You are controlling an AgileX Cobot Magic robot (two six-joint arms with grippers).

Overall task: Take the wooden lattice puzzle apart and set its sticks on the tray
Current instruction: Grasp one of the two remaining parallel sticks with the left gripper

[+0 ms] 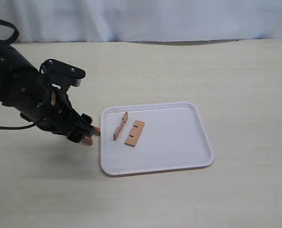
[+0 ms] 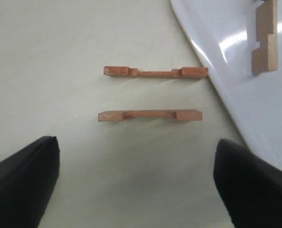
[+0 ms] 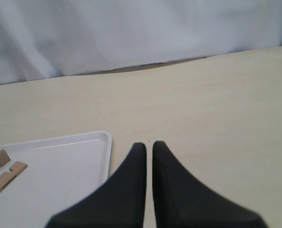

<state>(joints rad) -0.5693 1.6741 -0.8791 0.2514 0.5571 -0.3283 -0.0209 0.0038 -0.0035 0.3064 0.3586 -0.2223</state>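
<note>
Nearest over the beige tabletop (image 1: 236, 85), left end effector (image 2: 136, 142) stood spread wide, empty. Just beyond lay two short reddish-brown notched wooden sticks (image 2: 155, 72) (image 2: 150, 115), parallel, apart, beside the large shallow white plastic tray (image 1: 155, 170). Inside it lay two more sticks (image 1: 121, 126) (image 1: 135, 133). Elsewhere, right end effector (image 3: 149, 147) was pressed together, empty.

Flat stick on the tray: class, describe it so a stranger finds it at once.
Find the white tray. Two wooden sticks lie on it; pick the stick nearer its middle. It lies flat, notches showing, while its neighbour stands on edge.
</note>
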